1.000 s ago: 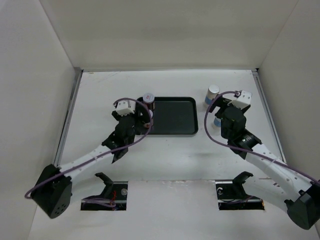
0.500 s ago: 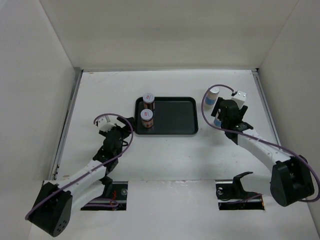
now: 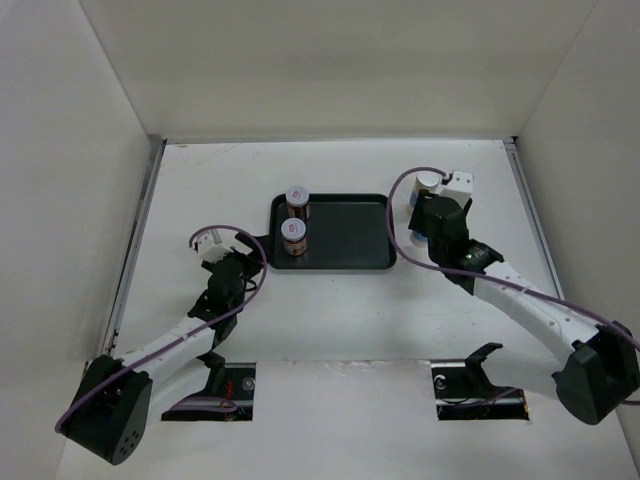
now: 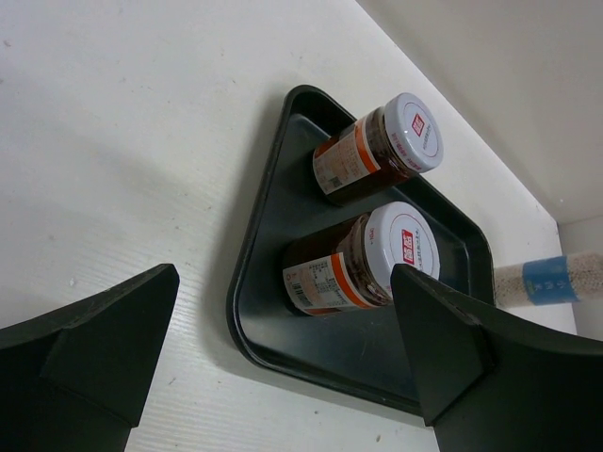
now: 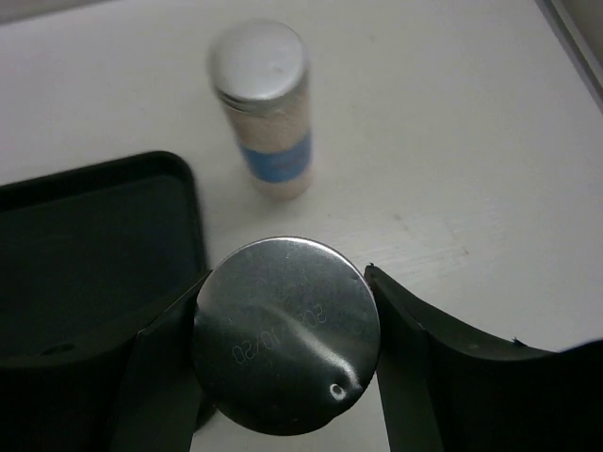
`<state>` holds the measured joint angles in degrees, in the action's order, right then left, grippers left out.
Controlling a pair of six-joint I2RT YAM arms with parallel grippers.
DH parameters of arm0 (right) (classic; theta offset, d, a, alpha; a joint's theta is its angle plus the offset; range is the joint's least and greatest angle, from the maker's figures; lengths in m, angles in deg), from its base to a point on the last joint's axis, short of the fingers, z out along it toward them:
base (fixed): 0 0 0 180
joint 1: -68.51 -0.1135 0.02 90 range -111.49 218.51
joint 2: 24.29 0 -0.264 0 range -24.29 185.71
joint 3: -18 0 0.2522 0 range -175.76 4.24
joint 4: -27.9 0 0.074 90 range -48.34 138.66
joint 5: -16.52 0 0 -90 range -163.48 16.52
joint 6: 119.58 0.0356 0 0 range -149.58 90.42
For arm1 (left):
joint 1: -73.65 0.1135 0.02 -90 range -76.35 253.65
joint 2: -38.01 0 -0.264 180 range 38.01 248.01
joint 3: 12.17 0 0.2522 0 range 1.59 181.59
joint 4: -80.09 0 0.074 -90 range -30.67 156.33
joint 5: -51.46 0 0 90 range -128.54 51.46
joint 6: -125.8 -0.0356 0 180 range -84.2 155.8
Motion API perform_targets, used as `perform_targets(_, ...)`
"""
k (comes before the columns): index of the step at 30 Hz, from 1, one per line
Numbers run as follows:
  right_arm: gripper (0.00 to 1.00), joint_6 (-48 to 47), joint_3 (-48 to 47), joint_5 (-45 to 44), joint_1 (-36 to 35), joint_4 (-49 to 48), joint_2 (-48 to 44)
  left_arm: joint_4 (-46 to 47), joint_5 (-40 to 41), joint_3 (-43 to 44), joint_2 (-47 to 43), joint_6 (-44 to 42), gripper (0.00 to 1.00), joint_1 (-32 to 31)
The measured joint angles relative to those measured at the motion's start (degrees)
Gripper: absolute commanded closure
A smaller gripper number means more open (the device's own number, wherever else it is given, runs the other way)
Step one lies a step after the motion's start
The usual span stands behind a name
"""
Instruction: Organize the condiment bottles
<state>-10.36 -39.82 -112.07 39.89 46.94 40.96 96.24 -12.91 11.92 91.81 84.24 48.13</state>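
Note:
Two short brown jars with white red-marked lids, one (image 3: 296, 197) behind the other (image 3: 293, 233), stand at the left end of the black tray (image 3: 350, 262). My left gripper (image 3: 226, 262) is open above the table left of the tray, facing those jars (image 4: 377, 146) (image 4: 358, 264). My right gripper (image 5: 285, 344) is shut on a pale bottle's silvery cap (image 5: 285, 334), just right of the tray. Its body is partly hidden by the gripper. A second pale bottle (image 5: 264, 108) with a blue band stands free just beyond it (image 3: 428, 183).
The tray's right part (image 3: 355, 228) holds nothing. White walls enclose the table on the left, back and right, with a metal rail (image 3: 135, 250) along the left side. Two cut-outs with holders (image 3: 215, 385) (image 3: 480, 385) lie at the near edge.
My left arm drew back from the tray, leaving the second brown jar standing in it. My right gripper moved over the nearer pale bottle and closed on its cap.

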Motion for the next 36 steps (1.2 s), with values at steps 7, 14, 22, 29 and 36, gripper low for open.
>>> perform_targets(7,0.53,-2.0,-14.4,1.8,-9.3,-5.0,9.1,0.5,-0.4,-0.2,0.1,0.0,0.00,0.9)
perform_targets(14,0.52,-4.6,-26.5,7.1,-12.5,-10.5,29.7,0.9,-0.5,-0.5,0.0,0.0,0.00,1.9)
perform_targets(22,0.40,-5.5,-36.1,10.3,-12.7,-11.1,46.0,0.9,-0.8,-1.0,0.1,0.1,0.00,2.1)
perform_targets(29,0.00,-5.4,-36.2,10.3,-12.7,-13.4,45.4,1.2,-0.9,-1.0,0.6,0.1,0.00,2.3)
perform_targets(36,0.00,-5.9,-28.0,10.5,-9.3,-14.1,29.2,1.2,-1.4,-1.0,1.6,0.2,0.00,2.3)
